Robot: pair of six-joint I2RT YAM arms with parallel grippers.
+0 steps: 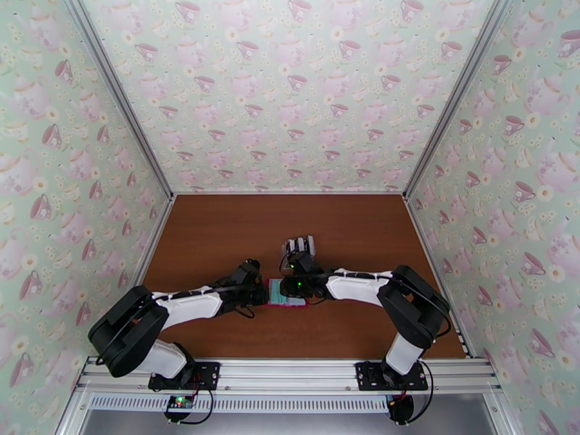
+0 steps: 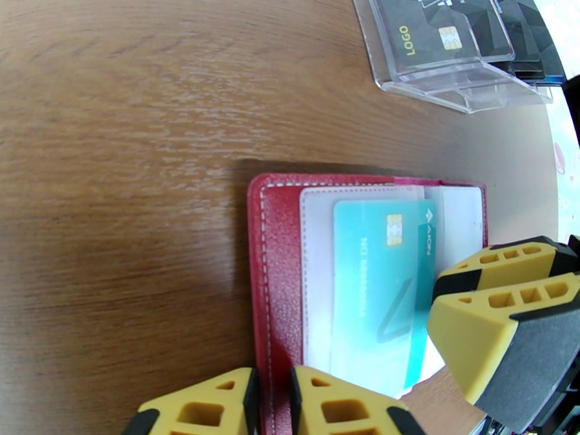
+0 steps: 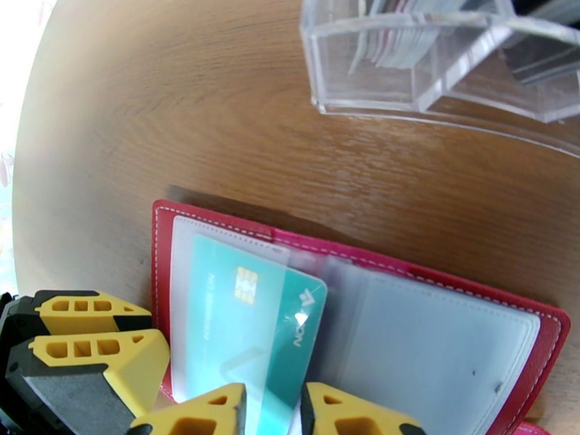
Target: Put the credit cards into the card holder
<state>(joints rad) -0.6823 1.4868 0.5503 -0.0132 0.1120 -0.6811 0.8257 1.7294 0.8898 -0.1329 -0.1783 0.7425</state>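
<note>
Both pairs of jaws are closed on something. The left gripper point(image 2: 272, 382) pinches the red edge of the card holder point(image 2: 279, 248) between its yellow fingers point(image 2: 348, 407), and the right gripper point(image 3: 274, 400) clamps one end of a teal card point(image 3: 246, 320). The card holder lies open and flat on the brown wooden table point(image 2: 130, 139), red cover down and pale translucent pockets facing up. In the top view it sits near the middle of the table, where the two grippers meet from left and right. The teal card lies chip side up over one half of the open holder. Its far corner appears to sit under a translucent sleeve, and its near end runs between the right gripper's fingers. In the left wrist view the right gripper's fingers stand at the card's right side. In the right wrist view the left gripper's fingers sit at the lower left, against the holder's left edge. A clear plastic stand point(image 2: 464, 88) stands farther back on the table, apart from the holder, with black cards point(image 2: 428, 34) leaning in its slots. One of them shows a chip and the word LOGO. Paler cards show through the stand's wall in the right wrist view.
</note>
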